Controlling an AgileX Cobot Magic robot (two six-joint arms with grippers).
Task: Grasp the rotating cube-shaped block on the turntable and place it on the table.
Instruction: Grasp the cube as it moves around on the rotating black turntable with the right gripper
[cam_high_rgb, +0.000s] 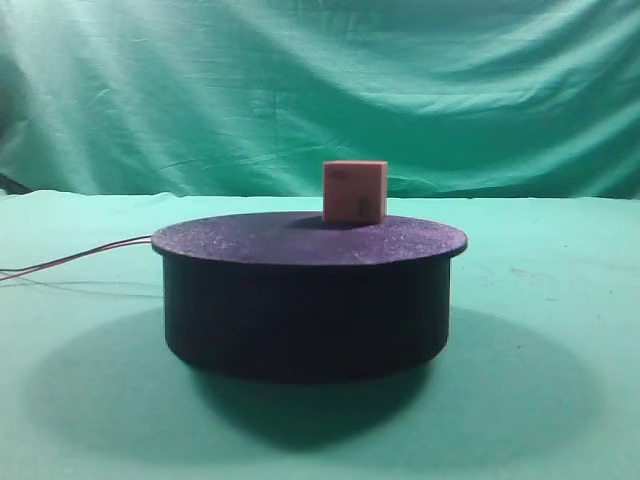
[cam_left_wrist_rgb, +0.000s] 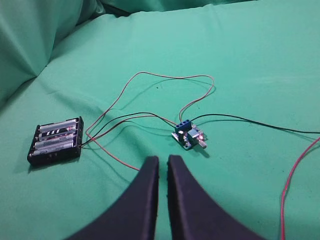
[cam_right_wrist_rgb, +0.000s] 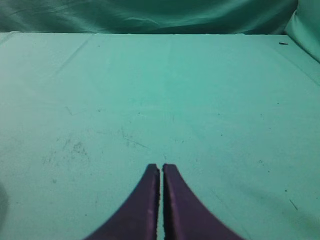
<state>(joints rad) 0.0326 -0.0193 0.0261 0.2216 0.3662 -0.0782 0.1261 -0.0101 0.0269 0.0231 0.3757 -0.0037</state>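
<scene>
A small pale pink cube-shaped block (cam_high_rgb: 354, 191) with faint dark marks stands on the far side of the turntable (cam_high_rgb: 306, 290), a low black cylinder with a wider dark round top, set on the green table (cam_high_rgb: 540, 380). Neither gripper shows in the exterior view. In the left wrist view my left gripper (cam_left_wrist_rgb: 163, 161) hangs over green cloth, its black fingers (cam_left_wrist_rgb: 145, 200) nearly together with nothing between them. My right gripper (cam_right_wrist_rgb: 161, 169) is shut and empty above bare green cloth. The block and turntable are out of both wrist views.
Thin red wires (cam_high_rgb: 75, 259) run left from the turntable's side. In the left wrist view a black battery holder (cam_left_wrist_rgb: 56, 140), a small circuit board (cam_left_wrist_rgb: 188, 135) and loose red and black wires (cam_left_wrist_rgb: 165, 80) lie on the cloth. A draped green backdrop (cam_high_rgb: 320, 80) stands behind.
</scene>
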